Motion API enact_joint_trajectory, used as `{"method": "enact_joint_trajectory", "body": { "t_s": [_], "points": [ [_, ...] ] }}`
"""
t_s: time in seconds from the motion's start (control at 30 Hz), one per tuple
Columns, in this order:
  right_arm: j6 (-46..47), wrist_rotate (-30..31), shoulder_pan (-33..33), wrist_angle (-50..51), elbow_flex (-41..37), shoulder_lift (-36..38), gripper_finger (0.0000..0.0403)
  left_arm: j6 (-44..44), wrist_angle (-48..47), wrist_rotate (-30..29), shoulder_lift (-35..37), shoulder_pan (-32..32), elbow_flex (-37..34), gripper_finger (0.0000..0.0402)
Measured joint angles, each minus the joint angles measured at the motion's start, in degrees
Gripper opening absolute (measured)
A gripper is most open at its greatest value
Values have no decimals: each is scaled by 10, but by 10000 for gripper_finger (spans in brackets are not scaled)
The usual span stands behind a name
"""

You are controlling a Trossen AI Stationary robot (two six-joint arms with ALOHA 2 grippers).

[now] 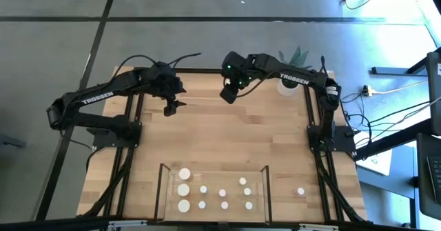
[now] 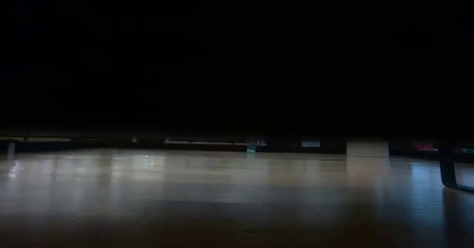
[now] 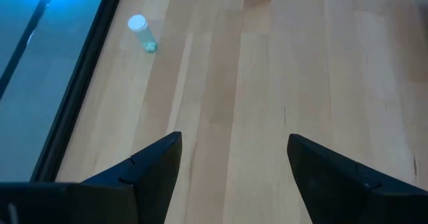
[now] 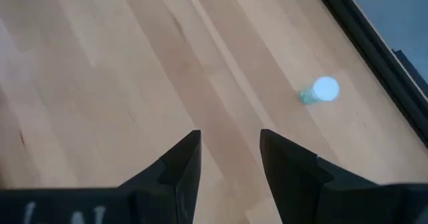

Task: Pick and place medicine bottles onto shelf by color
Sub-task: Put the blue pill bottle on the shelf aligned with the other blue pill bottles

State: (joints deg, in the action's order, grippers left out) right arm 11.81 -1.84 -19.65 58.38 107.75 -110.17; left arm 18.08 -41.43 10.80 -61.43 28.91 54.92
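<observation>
"TROSSEN" marks the left arm (image 1: 93,98) (and right arm (image 1: 293,74)).

The shelf (image 1: 215,169), a clear board with thin dark bars on its short ends, lies flat at the counter's near edge. Ten white-capped medicine bottles (image 1: 222,192) stand on it, three wider ones in a column at its left. One more bottle (image 1: 300,190), greenish-bodied, stands alone on the counter right of the shelf.
</observation>
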Motion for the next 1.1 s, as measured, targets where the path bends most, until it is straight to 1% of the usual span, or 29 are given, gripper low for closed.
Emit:
{"method": "enact_joint_trajectory", "body": {
  "t_s": [0.17, 0.3, 0.37, 0.43, 0.53, 0.57, 0.63, 0.77, 0.93, 1.03, 1.1],
  "points": [
    [13, -40, -1, -60, -22, 0, 156, 0, 4, 0, 0, 0, 0, 265],
    [-24, -90, 0, -74, -22, 0, 156, -1, 4, 0, 0, 0, 0, 265],
    [-36, -102, 1, -60, -22, 4, 156, -1, 4, 0, 0, 0, 0, 265],
    [-44, -92, 4, -43, -22, 13, 156, -1, 3, 0, 0, 0, 0, 265],
    [-49, -23, 15, -22, -26, 27, 156, -1, 3, 0, 0, 0, 0, 265],
    [-48, -3, 19, -26, -36, 34, 156, -1, 4, 0, 0, 0, 0, 265],
    [-46, 12, 27, -31, -70, 52, 156, -1, 3, 0, 0, 0, 0, 265],
    [-22, 8, 35, -94, -160, 117, 156, -1, 4, 0, 0, 0, 0, 265],
    [14, 13, 36, -217, -253, 200, 156, -1, 4, 0, 0, 0, 0, 265],
    [31, 13, 36, -290, -293, 222, 156, -1, 3, 0, 0, 0, 0, 265],
    [43, 13, 37, -320, -307, 227, 156, -1, 4, 0, 0, 0, 0, 265]
  ]
}}
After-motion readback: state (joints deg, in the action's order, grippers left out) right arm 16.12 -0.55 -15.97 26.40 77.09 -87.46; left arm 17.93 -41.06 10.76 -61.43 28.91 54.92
